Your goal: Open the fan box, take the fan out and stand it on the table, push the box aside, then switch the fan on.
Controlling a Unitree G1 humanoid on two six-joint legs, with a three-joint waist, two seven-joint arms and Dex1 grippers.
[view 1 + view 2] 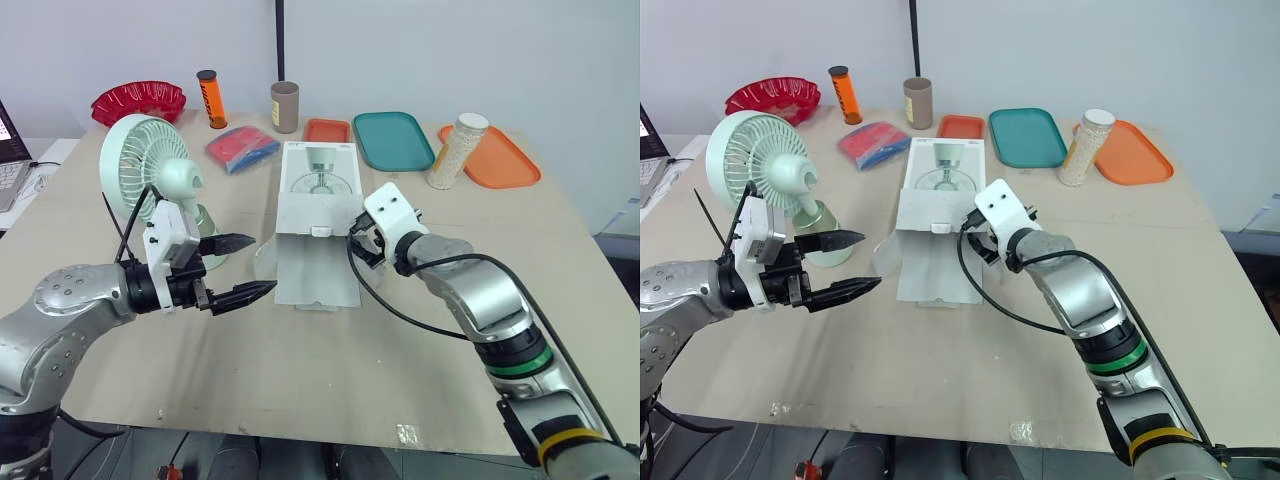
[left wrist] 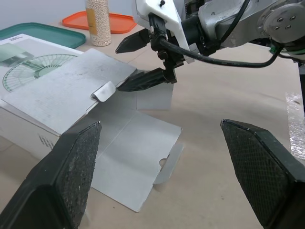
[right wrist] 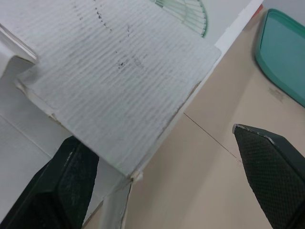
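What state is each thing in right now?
fan: out of the box, upright on the table.
fan box: lying flat, end flap open.
left gripper: jaws open, empty.
right gripper: jaws open at the box's flap.
jar: upright, lid on.

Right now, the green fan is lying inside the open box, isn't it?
Not quite. The fan is out of the box, standing upright on the table, beside the open box on the robot's left. The left eye view shows this.
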